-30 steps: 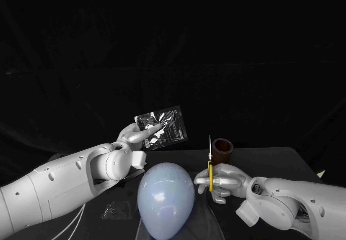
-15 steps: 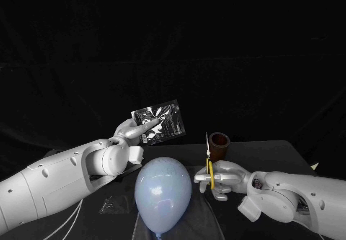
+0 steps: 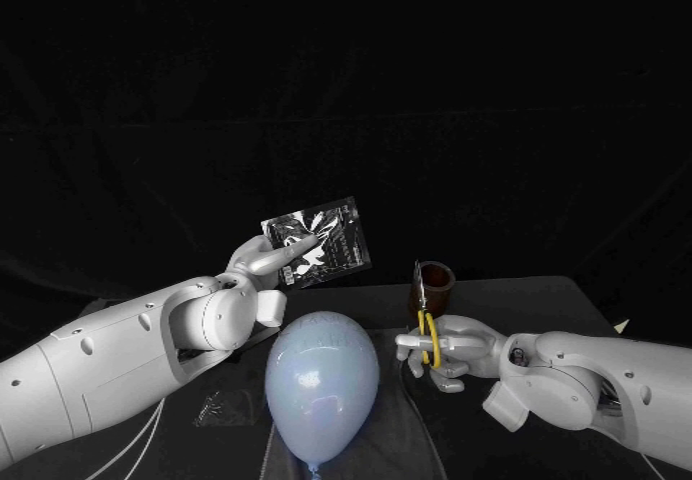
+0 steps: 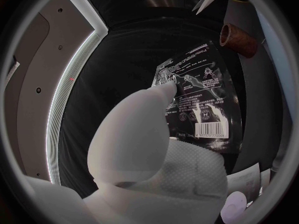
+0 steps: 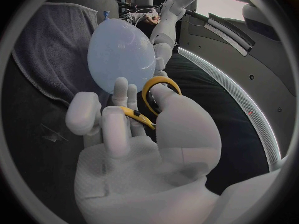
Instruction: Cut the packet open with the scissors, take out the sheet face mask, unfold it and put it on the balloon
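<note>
Black table [image 3: 555,300], dark backdrop: the left hand [image 3: 267,262] pinches the shiny packet [image 3: 320,243] aloft; the pale balloon [image 3: 322,385] lies between both arms; the right hand [image 3: 447,352] grips yellow-handled scissors [image 3: 424,320] upright, by a brown tube [image 3: 438,284].

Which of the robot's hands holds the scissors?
The right hand: it grips the yellow-handled scissors, blades pointing up, while the left hand holds the shiny packet.
</note>
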Controlling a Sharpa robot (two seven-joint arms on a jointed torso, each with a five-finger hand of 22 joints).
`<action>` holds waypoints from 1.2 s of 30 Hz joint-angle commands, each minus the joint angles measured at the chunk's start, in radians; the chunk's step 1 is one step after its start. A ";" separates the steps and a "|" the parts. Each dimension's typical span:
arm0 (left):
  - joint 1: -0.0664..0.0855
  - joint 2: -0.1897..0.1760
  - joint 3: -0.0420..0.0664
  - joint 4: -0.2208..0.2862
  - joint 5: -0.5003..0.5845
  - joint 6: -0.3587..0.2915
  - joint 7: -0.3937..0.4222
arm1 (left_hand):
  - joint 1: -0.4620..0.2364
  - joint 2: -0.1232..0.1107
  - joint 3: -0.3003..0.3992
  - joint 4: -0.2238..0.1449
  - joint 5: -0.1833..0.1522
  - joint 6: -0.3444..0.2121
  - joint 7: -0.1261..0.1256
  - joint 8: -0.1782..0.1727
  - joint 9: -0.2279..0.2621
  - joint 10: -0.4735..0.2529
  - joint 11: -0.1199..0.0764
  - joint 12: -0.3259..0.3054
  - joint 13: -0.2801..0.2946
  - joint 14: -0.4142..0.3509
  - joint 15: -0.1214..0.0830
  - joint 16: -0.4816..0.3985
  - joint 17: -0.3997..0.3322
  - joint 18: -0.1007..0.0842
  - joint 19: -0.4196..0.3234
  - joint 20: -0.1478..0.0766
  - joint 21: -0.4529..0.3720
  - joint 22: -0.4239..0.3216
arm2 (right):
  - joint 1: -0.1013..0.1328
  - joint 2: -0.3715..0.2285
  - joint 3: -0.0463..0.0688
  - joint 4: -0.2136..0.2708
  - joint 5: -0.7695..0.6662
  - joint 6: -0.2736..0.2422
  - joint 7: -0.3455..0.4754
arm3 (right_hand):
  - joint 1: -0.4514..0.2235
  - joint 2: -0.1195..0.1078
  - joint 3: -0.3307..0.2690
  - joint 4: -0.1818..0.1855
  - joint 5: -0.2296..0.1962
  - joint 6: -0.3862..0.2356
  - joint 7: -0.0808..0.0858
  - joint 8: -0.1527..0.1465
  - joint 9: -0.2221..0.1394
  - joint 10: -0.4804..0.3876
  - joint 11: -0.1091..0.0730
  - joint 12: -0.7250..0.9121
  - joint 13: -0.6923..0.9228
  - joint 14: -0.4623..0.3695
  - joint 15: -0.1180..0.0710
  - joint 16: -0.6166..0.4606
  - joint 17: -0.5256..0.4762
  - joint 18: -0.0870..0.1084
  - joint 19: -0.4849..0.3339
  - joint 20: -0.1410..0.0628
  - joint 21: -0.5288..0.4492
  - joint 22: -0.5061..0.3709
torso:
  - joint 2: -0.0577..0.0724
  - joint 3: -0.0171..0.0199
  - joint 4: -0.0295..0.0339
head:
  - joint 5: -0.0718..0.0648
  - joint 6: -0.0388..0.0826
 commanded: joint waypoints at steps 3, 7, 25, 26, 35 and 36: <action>0.002 0.021 0.002 -0.012 -0.006 0.016 -0.011 | -0.002 0.008 0.007 0.000 0.003 -0.003 0.001 0.003 0.114 0.007 0.002 -0.003 0.000 0.003 0.003 -0.007 0.002 0.015 0.003 0.002 -0.006 0.000 | 0.008 0.000 0.001 -0.002 -0.030 0.016 -0.058 | -0.086 -0.009 -0.086 0.079 -0.005 -0.034 0.008 0.013 0.033 0.126 -0.104 0.149 -0.092 0.008 0.006 -0.068 -0.086 0.023 -0.066 0.009 -0.103 -0.067 | -0.001 0.0003 0.0008 | -0.004 -0.002; 0.004 0.049 0.003 -0.026 -0.010 0.020 -0.020 | -0.002 0.008 0.007 0.000 0.003 -0.003 0.001 0.003 0.114 0.007 0.002 -0.003 0.000 0.003 0.003 -0.007 0.002 0.015 0.003 0.002 -0.006 0.000 | 0.012 0.003 0.001 -0.001 -0.052 0.006 -0.074 | -0.084 -0.012 -0.124 0.104 -0.005 -0.053 0.012 0.020 0.053 0.111 -0.100 0.132 -0.092 0.004 0.010 -0.075 -0.093 0.026 -0.076 0.012 -0.122 -0.078 | 0.001 0.0003 0.0003 | -0.004 -0.002; 0.016 0.097 0.010 -0.061 -0.013 0.024 -0.029 | -0.008 0.007 0.014 -0.007 0.003 -0.004 0.002 0.004 0.116 0.007 0.002 -0.003 0.000 0.003 0.003 -0.008 0.003 0.015 0.003 0.002 -0.006 0.000 | 0.017 0.004 0.002 0.015 -0.092 -0.031 -0.063 | 0.014 0.023 -0.341 0.168 -0.005 -0.172 0.052 0.042 0.130 0.004 -0.062 0.047 -0.111 -0.045 0.046 -0.115 -0.152 0.049 -0.155 0.046 -0.254 -0.152 | 0.000 -0.0010 0.0011 | 0.000 -0.003; 0.016 0.097 0.010 -0.060 -0.013 0.024 -0.030 | -0.008 0.007 0.014 -0.007 0.003 -0.004 0.002 0.004 0.116 0.007 0.002 -0.003 0.000 0.003 0.003 -0.008 0.003 0.015 0.003 0.002 -0.006 0.000 | 0.017 0.004 0.002 0.016 -0.093 -0.034 -0.061 | 0.016 0.026 -0.351 0.168 -0.005 -0.174 0.052 0.043 0.132 0.002 -0.061 0.046 -0.112 -0.045 0.046 -0.113 -0.150 0.048 -0.155 0.047 -0.253 -0.151 | 0.000 -0.0012 0.0015 | 0.000 -0.002; 0.017 0.100 0.010 -0.054 -0.014 0.022 -0.038 | -0.010 0.007 0.016 -0.009 0.003 -0.004 0.002 0.004 0.118 0.006 0.003 -0.003 0.000 0.003 0.003 -0.008 0.004 0.015 0.003 0.002 -0.006 0.000 | 0.020 0.010 0.005 0.019 -0.108 -0.061 -0.047 | 0.029 0.042 -0.390 0.168 -0.005 -0.183 0.055 0.049 0.141 -0.007 -0.058 0.041 -0.114 -0.045 0.049 -0.105 -0.142 0.049 -0.157 0.049 -0.254 -0.151 | 0.000 -0.0010 0.0019 | 0.000 0.000; 0.017 0.101 0.010 -0.054 -0.015 0.021 -0.039 | -0.010 0.007 0.016 -0.009 0.003 -0.004 0.002 0.004 0.118 0.006 0.003 -0.003 0.000 0.003 0.003 -0.008 0.004 0.015 0.003 0.002 -0.006 0.000 | 0.022 0.011 0.005 0.020 -0.110 -0.063 -0.045 | 0.029 0.042 -0.390 0.168 -0.005 -0.183 0.055 0.049 0.141 -0.007 -0.058 0.041 -0.114 -0.045 0.049 -0.105 -0.142 0.049 -0.157 0.049 -0.254 -0.151 | 0.000 -0.0009 0.0019 | 0.000 0.001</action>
